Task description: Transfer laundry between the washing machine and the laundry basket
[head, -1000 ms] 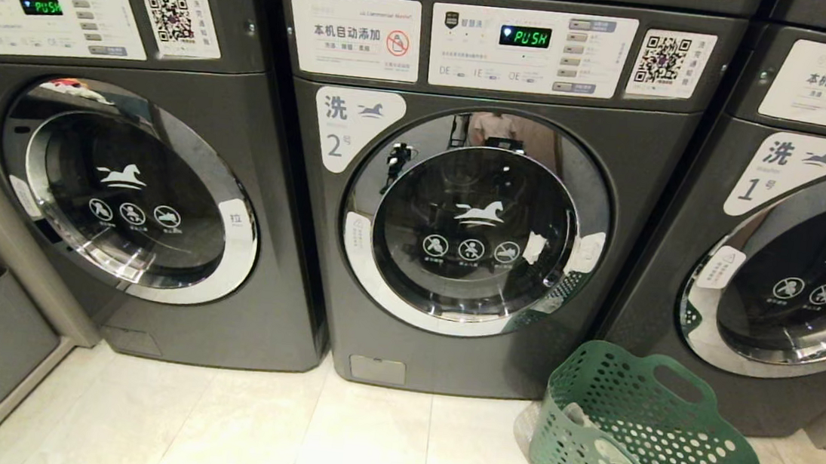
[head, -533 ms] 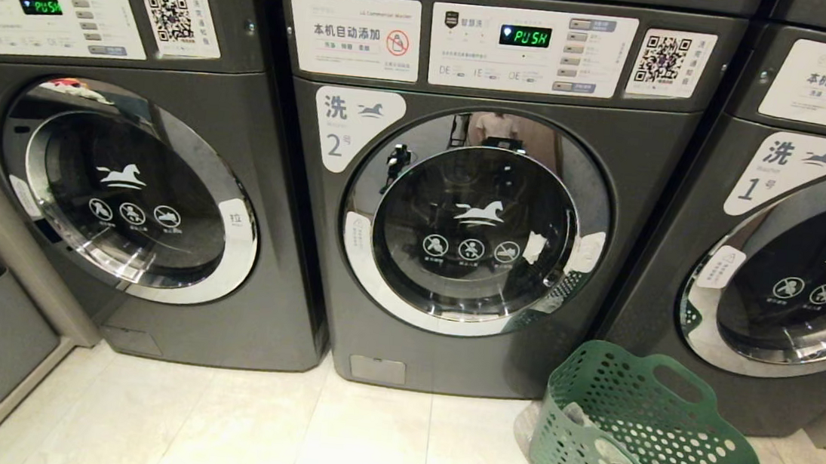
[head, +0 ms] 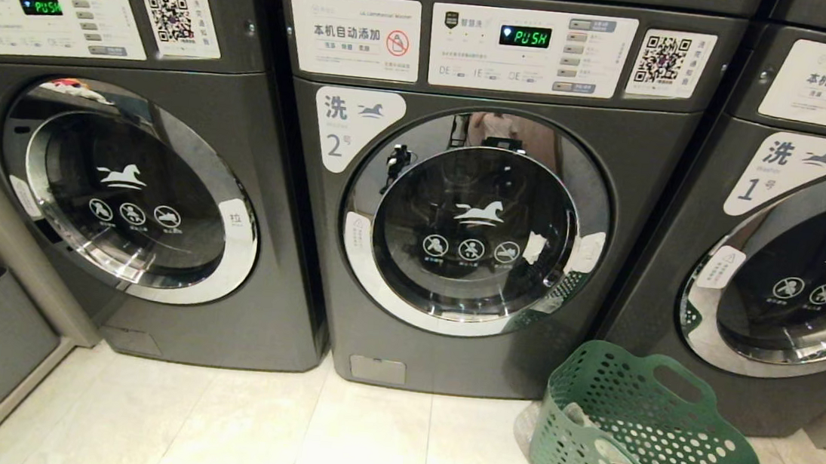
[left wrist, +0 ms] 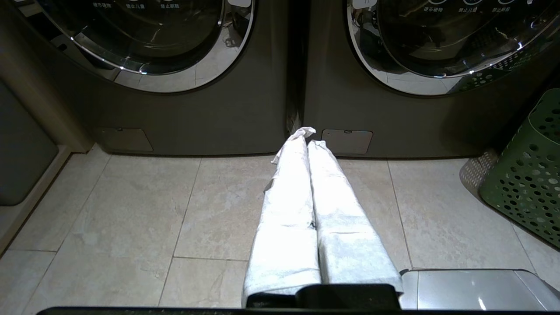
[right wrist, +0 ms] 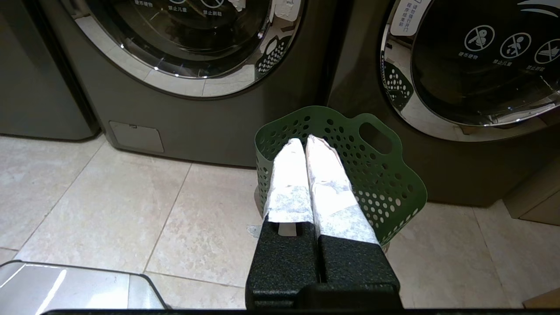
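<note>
Beige stone-look floor tiles [head: 362, 447]. 3 dark grey washers; washing machine [head: 474, 223] no. 2 centre, door closed. Laundry basket [head: 646, 444] at 4 o'clock, grey laundry [head: 626, 461] inside. Left gripper [left wrist: 308, 142] and right gripper [right wrist: 305, 141]: fingers pressed together, empty.

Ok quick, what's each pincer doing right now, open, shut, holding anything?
Left pincer: shut, holding nothing, low over the floor tiles.
Right pincer: shut, holding nothing, pointing at the laundry basket.

Left gripper [left wrist: 308, 142] and right gripper [right wrist: 304, 141]: white-wrapped fingers pressed together, centred in each wrist frame, pointing forward, empty.
</note>
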Tool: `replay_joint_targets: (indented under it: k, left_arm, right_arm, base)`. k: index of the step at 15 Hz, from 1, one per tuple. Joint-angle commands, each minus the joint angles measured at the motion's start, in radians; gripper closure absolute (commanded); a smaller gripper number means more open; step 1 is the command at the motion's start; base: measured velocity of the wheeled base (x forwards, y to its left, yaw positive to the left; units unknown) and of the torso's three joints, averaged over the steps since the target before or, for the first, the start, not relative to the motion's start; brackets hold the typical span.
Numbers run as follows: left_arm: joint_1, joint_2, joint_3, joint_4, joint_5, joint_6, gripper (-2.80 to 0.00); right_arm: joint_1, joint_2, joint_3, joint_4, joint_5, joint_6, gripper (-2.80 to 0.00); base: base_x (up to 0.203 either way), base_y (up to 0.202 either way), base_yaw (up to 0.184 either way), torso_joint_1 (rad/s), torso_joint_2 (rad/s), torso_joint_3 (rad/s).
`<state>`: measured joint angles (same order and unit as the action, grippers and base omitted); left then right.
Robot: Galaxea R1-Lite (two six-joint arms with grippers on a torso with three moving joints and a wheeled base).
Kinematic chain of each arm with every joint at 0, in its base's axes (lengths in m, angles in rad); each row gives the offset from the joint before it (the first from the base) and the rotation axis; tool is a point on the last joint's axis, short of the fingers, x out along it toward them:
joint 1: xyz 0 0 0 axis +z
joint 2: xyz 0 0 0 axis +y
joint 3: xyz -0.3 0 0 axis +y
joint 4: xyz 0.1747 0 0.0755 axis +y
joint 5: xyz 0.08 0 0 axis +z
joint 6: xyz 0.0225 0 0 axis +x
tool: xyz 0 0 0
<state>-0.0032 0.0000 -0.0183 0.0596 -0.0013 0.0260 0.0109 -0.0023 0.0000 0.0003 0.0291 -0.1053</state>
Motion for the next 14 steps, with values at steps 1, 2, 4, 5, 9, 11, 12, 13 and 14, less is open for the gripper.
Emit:
replay_joint_targets:
  k: [1,2,4,5,9,11,12,13,14]
  left_arm:
    - [0.000,-0.003,0.000,0.002,0.000,0.000,0.00]
    - [0.000,-0.003,0.000,0.002,0.000,0.000,0.00]
    - [0.000,-0.003,0.000,0.002,0.000,0.000,0.00]
    - [0.000,-0.002,0.000,0.002,0.000,0.000,0.00]
    - [0.000,-0.003,0.000,0.002,0.000,0.000,0.00]
    - [0.000,-0.003,0.000,0.002,0.001,0.000,0.00]
    - [0.000,-0.003,0.000,0.002,0.001,0.000,0.00]
    - [0.000,-0.003,0.000,0.002,0.000,0.000,0.00]
    - [0.000,-0.003,0.000,0.002,0.000,0.000,0.00]
  right_arm:
    - [0.000,0.002,0.000,0.000,0.002,-0.002,0.00]
    - [0.000,0.002,0.000,0.000,0.002,-0.002,0.00]
    - [0.000,0.002,0.000,0.000,0.000,-0.001,0.00]
    - [0.000,0.002,0.000,0.000,0.001,-0.001,0.00]
    - [0.001,0.002,0.000,0.001,-0.002,-0.001,0.00]
    - [0.001,0.002,0.000,0.001,-0.001,0.011,0.00]
    - [0.001,0.002,0.000,0.001,0.000,0.012,0.00]
    - [0.001,0.002,0.000,0.001,-0.002,0.013,0.00]
    - [0.001,0.002,0.000,0.001,0.000,0.013,0.00]
  base:
    - [0.000,0.000,0.000,0.000,0.00,0.000]
    - [0.000,0.000,0.000,0.000,0.00,0.000]
    - [0.000,0.000,0.000,0.000,0.00,0.000]
    - [0.000,0.000,0.000,0.000,0.00,0.000]
    - [0.000,0.000,0.000,0.000,0.00,0.000]
    - [0.000,0.000,0.000,0.000,0.00,0.000]
    - [0.000,0.000,0.000,0.000,0.00,0.000]
    - [0.000,0.000,0.000,0.000,0.00,0.000]
    - [0.000,0.000,0.000,0.000,0.00,0.000]
